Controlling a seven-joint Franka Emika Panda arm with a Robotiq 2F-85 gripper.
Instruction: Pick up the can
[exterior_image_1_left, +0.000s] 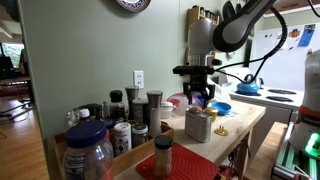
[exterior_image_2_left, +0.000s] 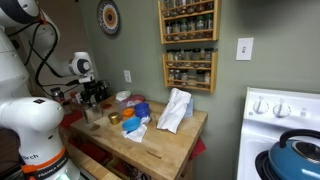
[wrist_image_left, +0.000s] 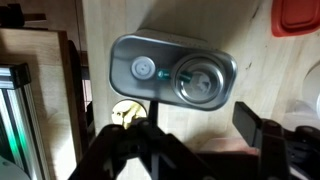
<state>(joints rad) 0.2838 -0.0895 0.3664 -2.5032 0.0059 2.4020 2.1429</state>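
While scanning an exterior view, found dark-lidded glass spice jars (exterior_image_1_left: 138, 108) clustered at the left of the pale wooden desk (exterior_image_1_left: 248, 118). Further right, found the stout, dull silvery-grey metal can (exterior_image_1_left: 198, 126) upright, with the black gripper (exterior_image_1_left: 199, 99) hanging close above it. Right again, spotted a small blue bowl (exterior_image_1_left: 222, 108). Noted jaws spread apart in the wrist view.

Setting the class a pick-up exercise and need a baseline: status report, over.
Gripper open, just above the can. Can upright on the wooden table. Small yellow item close beside it.
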